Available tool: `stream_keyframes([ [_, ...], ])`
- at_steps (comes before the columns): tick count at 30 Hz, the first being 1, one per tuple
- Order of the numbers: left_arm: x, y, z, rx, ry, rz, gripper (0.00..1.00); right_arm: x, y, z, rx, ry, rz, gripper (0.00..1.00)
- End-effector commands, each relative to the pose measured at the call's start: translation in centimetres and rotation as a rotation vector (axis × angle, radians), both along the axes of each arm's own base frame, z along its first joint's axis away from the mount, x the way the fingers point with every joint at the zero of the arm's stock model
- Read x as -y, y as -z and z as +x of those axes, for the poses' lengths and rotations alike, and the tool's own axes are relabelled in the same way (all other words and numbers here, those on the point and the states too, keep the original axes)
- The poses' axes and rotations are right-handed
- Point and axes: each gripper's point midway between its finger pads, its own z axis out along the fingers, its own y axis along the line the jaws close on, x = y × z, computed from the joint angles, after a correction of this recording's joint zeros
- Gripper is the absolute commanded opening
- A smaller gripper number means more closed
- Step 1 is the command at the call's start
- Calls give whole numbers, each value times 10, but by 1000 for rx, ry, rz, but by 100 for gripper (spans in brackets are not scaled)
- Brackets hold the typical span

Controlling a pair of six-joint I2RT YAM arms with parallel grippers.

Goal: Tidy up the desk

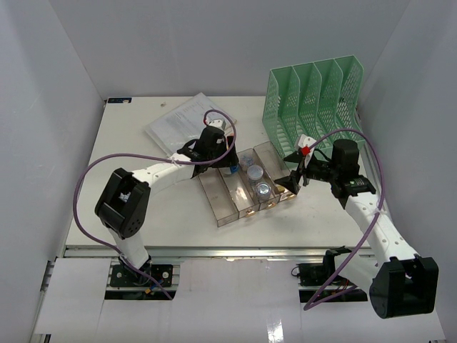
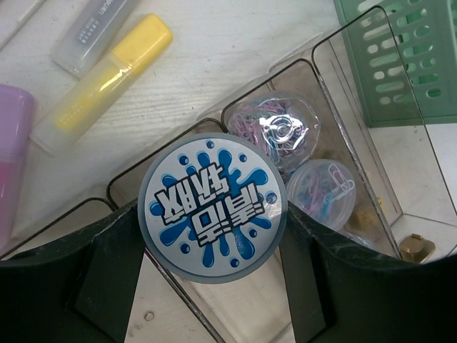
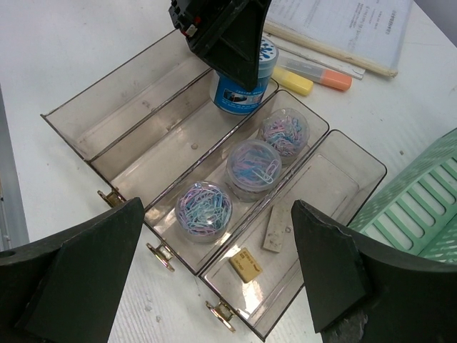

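The white desk (image 1: pixel 143 214) carries a clear four-compartment tray (image 1: pixel 221 207) at its middle. My left gripper (image 1: pixel 230 166) is shut on a round blue-and-white tub (image 2: pixel 213 207) with a splash label. It holds the tub at the far end of the tray's second compartment (image 3: pixel 178 153); the tub also shows in the right wrist view (image 3: pixel 245 86). My right gripper (image 3: pixel 214 264) is open and empty, hovering over the tray's near right end. Three clear tubs of paperclips (image 3: pixel 251 163) fill the third compartment. A yellow block (image 3: pixel 245 264) and a grey strip (image 3: pixel 275 229) lie in the fourth.
A mint-green mesh file rack (image 1: pixel 310 100) stands at the back right, close to the tray. Papers (image 1: pixel 182 121) lie at the back centre. A yellow highlighter (image 2: pixel 107 78), a purple one (image 2: pixel 11 157) and an orange-capped one (image 2: pixel 93 32) lie beyond the tray.
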Motion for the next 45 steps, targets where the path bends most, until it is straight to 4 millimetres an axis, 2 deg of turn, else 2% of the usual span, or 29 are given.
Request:
stream_keyframes([
  [1,6,-32,23,111,-6,-4,27,0,-10,-1,44,-17,13,90],
  [2,5,-28,22,105,-7,1,41,0,-10,-1,44,-16,14,90],
  [5,3,-24,20,96,-13,10,67,1,-10,-1,46,-15,15,90],
  [8,1,-25,18,95,-13,10,83,2,-11,0,43,-12,16,90],
  [16,3,-44,11,116,30,-4,94,5,-15,-4,44,-22,39,90],
  [19,2,-62,6,146,56,-12,95,4,-19,-9,47,-41,57,90],
  [21,-6,-83,-3,187,60,-25,95,4,-20,-10,46,-47,71,90],
  [25,-44,-112,-30,258,-12,-24,97,-1,4,-23,-168,-51,133,90],
  [26,-59,-114,-41,270,-46,-20,98,-6,0,-28,-175,-115,143,90],
  [28,-87,-93,-58,231,-117,0,98,-10,-3,-39,-204,-203,152,91],
  [31,-128,-95,-86,213,-234,-86,98,-9,-3,-40,-194,-206,140,92],
  [32,-149,-80,-92,173,-290,-73,98,-8,-3,-40,-185,-198,136,92],
  [34,-178,-75,-104,157,-375,-98,98,-7,-3,-37,-168,-172,130,92],
  [37,-220,-61,-104,93,-513,-85,98,-5,-6,-36,-153,-155,122,92],
  [40,-248,-45,-104,0,-598,-40,98,-4,-5,-34,-149,-139,118,92],
  [42,-272,-46,-99,-13,-679,25,98,-4,-5,-33,-147,-132,120,92],
  [45,-293,-62,-98,19,-740,101,98,-4,-6,-33,-145,-128,122,92],
])
